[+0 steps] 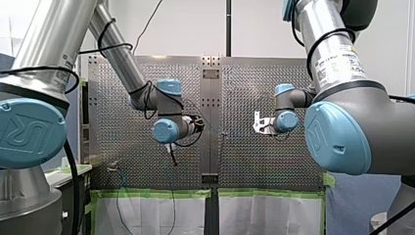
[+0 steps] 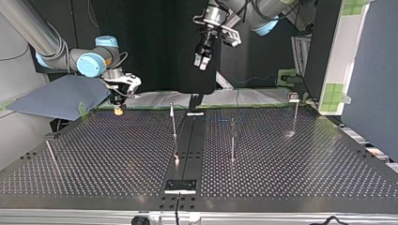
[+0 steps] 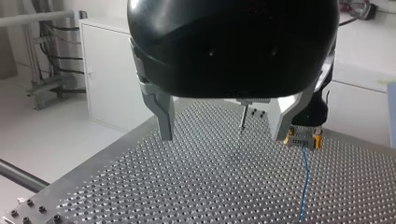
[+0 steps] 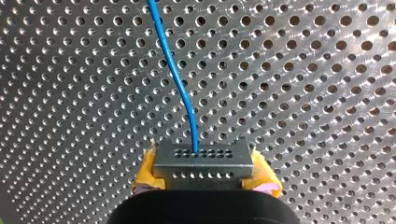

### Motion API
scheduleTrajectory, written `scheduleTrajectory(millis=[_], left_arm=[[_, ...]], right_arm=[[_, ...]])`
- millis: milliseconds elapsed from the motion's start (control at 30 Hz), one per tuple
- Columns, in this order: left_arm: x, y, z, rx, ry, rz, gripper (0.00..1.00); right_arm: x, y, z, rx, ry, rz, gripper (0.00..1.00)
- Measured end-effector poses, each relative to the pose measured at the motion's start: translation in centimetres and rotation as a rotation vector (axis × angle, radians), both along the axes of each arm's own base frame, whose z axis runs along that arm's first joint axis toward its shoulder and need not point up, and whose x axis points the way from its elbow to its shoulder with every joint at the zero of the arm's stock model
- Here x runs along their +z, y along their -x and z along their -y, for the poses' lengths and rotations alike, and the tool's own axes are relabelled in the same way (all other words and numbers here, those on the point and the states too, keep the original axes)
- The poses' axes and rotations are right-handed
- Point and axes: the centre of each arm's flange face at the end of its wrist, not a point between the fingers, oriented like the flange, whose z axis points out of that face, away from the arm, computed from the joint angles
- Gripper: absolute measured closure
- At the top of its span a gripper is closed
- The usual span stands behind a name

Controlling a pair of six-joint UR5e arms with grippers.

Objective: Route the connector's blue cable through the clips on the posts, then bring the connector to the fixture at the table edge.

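Connector (image 4: pixel 201 158), a small grey block with rows of holes, sits clamped between the yellow pads (image 4: pixel 148 170) of my right gripper (image 4: pixel 201 173), just over the perforated table (image 4: pixel 303 93). Its blue cable (image 4: pixel 180 84) leaves the upper row of holes and runs ahead of the gripper across the table. In the top view this gripper hangs low near the table's far edge, at the view's left. My left gripper (image 3: pixel 224 137) hovers well above the table, its metal fingers (image 3: pixel 163 116) spread and holding nothing. A thin post (image 3: pixel 243 119) stands beyond them.
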Motion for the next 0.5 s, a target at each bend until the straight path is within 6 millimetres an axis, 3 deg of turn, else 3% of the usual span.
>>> scheduleTrajectory(millis=[500], left_arm=[[-2.5,2.3,-2.9,0.002,-0.044,0.016,0.00]], right_arm=[[0.1,-0.1,0.0,0.001,0.002,0.001,1.00]])
